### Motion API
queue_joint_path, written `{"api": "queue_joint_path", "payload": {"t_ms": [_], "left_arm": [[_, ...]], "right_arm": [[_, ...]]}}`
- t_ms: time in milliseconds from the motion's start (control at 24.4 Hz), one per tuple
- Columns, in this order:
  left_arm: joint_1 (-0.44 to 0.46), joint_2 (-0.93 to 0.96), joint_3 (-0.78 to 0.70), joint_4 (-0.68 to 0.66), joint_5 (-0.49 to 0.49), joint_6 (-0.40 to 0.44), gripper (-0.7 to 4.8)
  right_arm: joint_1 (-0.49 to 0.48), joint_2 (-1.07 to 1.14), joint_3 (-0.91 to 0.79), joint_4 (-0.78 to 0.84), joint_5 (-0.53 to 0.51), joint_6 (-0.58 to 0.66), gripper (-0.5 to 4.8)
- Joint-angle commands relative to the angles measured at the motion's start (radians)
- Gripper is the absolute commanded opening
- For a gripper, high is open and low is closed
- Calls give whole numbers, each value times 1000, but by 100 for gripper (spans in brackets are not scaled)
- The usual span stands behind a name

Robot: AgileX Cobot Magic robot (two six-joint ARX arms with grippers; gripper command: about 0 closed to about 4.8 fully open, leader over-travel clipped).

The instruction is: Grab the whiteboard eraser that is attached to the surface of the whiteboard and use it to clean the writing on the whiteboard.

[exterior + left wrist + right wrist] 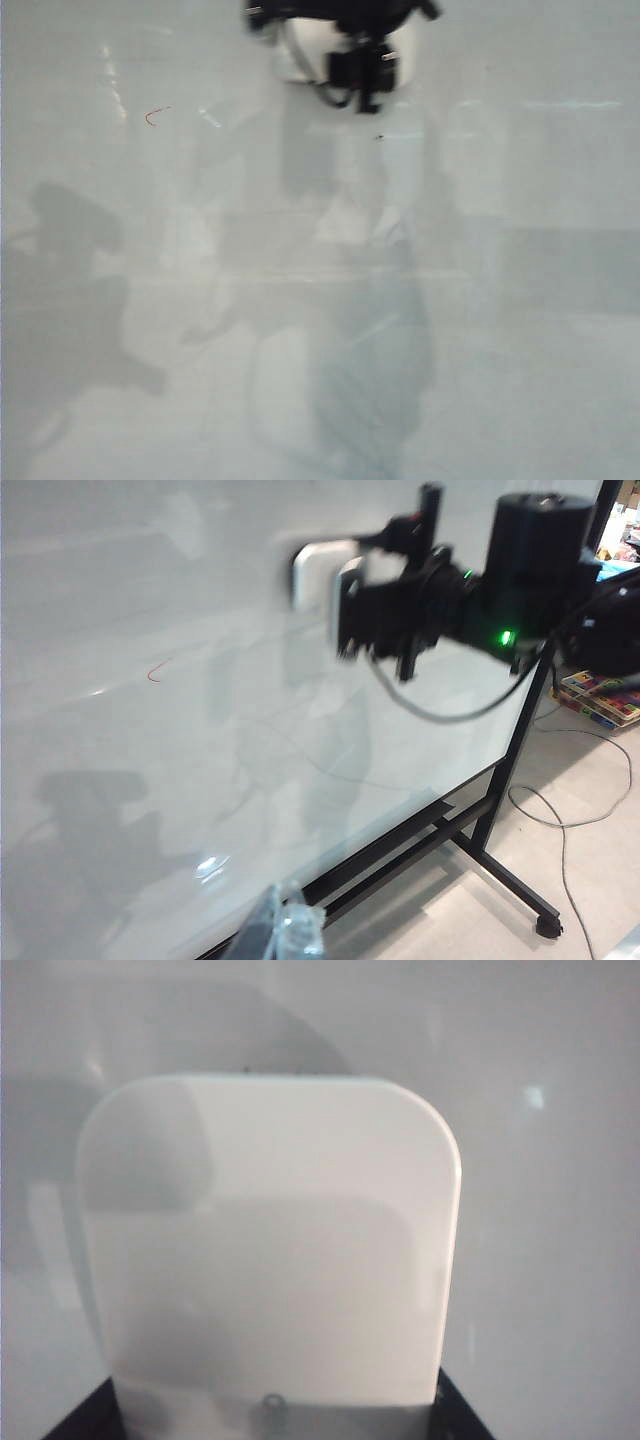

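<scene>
Your right gripper (345, 605) clasps the whiteboard eraser (270, 1240) on the whiteboard (520, 330) — a red scrap of writing (156, 115) (well aside) remains; left gripper (285, 930) unreadable.

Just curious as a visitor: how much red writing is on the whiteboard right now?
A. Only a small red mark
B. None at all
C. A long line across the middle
A: only a small red mark shows on the whiteboard, off to the side of the eraser at the right hand.
</scene>
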Motion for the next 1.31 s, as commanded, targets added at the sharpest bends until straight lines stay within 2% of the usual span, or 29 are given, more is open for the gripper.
{"api": "queue_joint_path", "payload": {"t_ms": [41,246,369,615,943,1230,1312], "left_arm": [[2,0,2,6,4,0,-5],[3,0,2,6,4,0,-5],[3,0,2,6,4,0,-5],[3,0,2,6,4,0,-5],[3,0,2,6,4,0,-5],[4,0,2,6,4,0,-5],[8,0,2,6,4,0,-5]], "right_arm": [[76,53,82,8,-14,4,125],[150,225,311,-104,16,6,125],[171,314,431,-208,16,51,125],[188,427,561,-282,32,76,125],[167,530,600,-373,41,130,125],[173,575,599,-382,50,161,125],[174,573,600,-343,106,146,125]]}}
